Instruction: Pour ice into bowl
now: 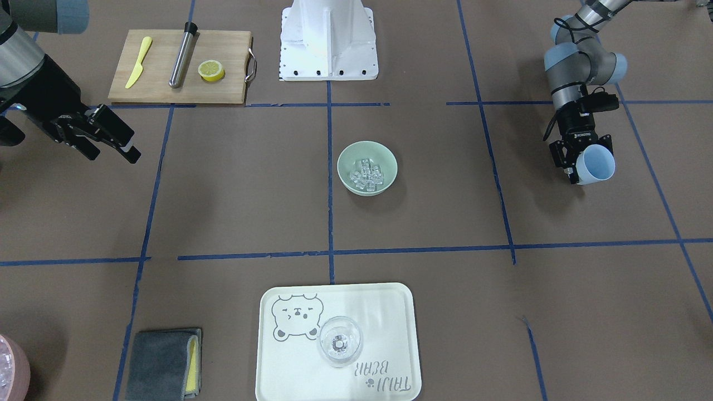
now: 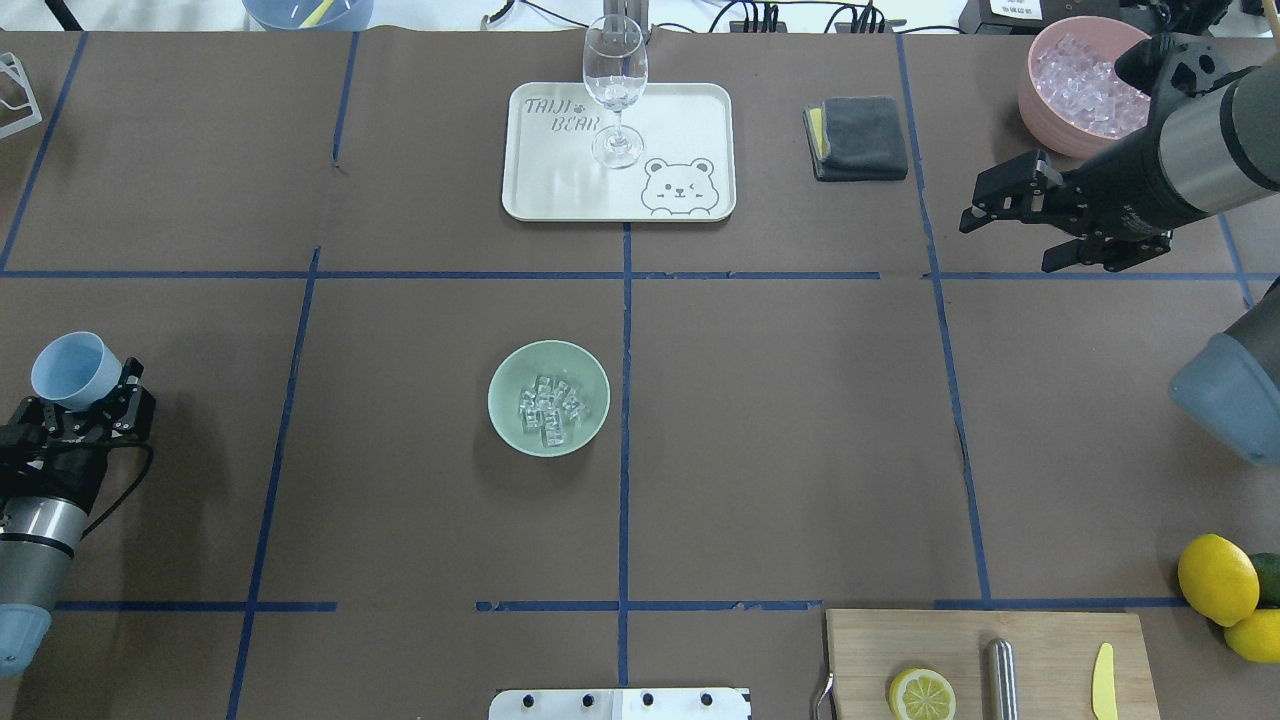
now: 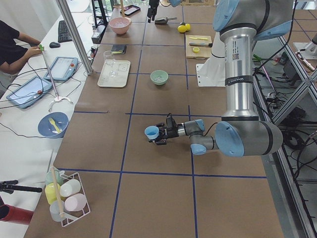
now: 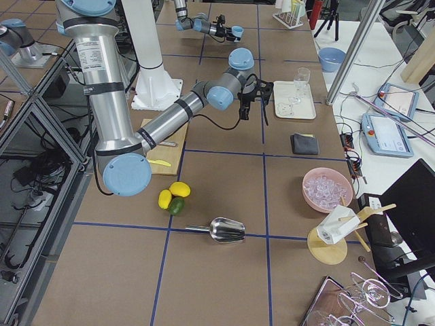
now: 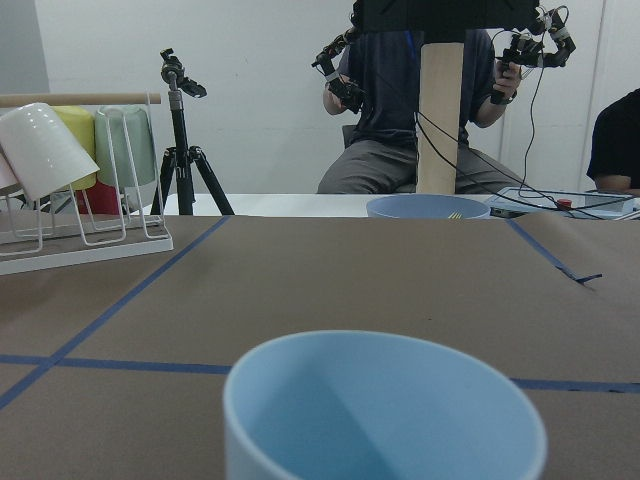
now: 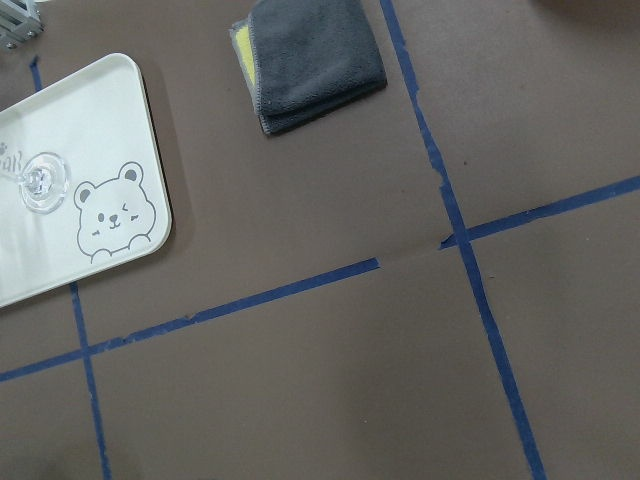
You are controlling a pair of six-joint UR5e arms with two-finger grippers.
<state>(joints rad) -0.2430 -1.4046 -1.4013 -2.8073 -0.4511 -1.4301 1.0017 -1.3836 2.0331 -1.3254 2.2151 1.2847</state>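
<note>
Left gripper [image 2: 105, 392]: closed on the cup [image 2: 68, 368], which sits mouth up and roughly upright; its inside shows no ice in the wrist view.
Right gripper [image 2: 1005, 235]: jaws apart, holding nothing.
Bowl [image 2: 505, 400]: mid-table, at 3 o'clock from the left gripper in the overhead view and well apart from it. It lies at 8 o'clock from the right gripper, and the left is slightly nearer.
Ice [image 2: 548, 408]: heaped in the bowl — the pour looks done.
Table [image 2: 800, 420]: flat brown paper with blue tape lines.
Room: tray [image 2: 700, 150] at the bowl's 12 o'clock, board [image 2: 1050, 640] at 5 — both well apart.
</note>
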